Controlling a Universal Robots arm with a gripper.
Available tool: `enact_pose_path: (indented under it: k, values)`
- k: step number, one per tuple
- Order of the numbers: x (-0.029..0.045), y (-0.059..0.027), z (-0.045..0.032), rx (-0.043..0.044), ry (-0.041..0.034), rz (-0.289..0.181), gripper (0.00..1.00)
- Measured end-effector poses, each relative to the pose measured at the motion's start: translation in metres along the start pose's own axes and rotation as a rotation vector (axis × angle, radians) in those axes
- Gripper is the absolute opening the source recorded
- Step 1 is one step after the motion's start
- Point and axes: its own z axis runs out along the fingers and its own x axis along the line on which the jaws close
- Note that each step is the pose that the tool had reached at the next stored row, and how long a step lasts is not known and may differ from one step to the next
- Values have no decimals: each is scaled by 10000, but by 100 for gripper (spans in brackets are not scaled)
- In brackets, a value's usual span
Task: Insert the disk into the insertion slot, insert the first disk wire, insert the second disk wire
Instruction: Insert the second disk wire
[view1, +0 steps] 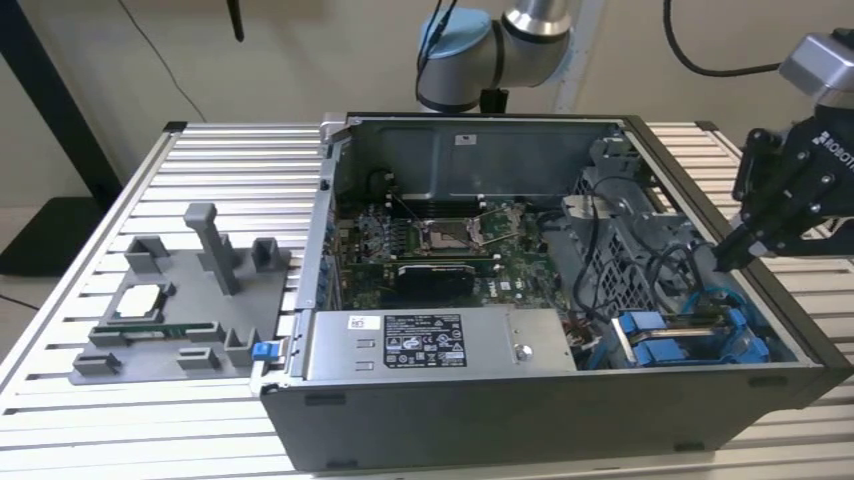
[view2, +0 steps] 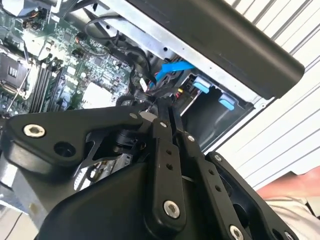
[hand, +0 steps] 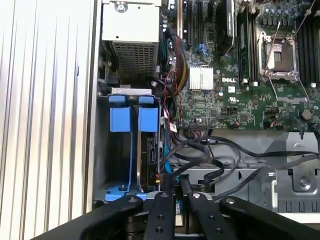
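**benchrat:** Two blue plastic carrier tabs sit in the grey sheet-metal drive cage slot (hand: 131, 150), so the flat silver-grey hard disk in its blue frame (hand: 149, 155) looks seated already, at about 4 o'clock in the open grey computer case (view1: 534, 400) in the exterior view. Why's the arm parked there?

**solderfox:** My guess is it's lined up for the cabling. The black pincer (hand: 176, 186) hangs over the black wire bundle (hand: 210, 150) just beside the cage, fingers pressed together on a thin black wire. The ribbed metal desk (view1: 80, 300) also holds a grey parts fixture (view1: 180, 300).
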Motion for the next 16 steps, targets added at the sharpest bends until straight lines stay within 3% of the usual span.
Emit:
enact_pose_path:
  k: [11,14,16]
  values:
    - [5,305,29,6,-17,65,0]
    - [9,415,54,49,-18,67,0]
    - [15,472,72,127,-18,60,0]
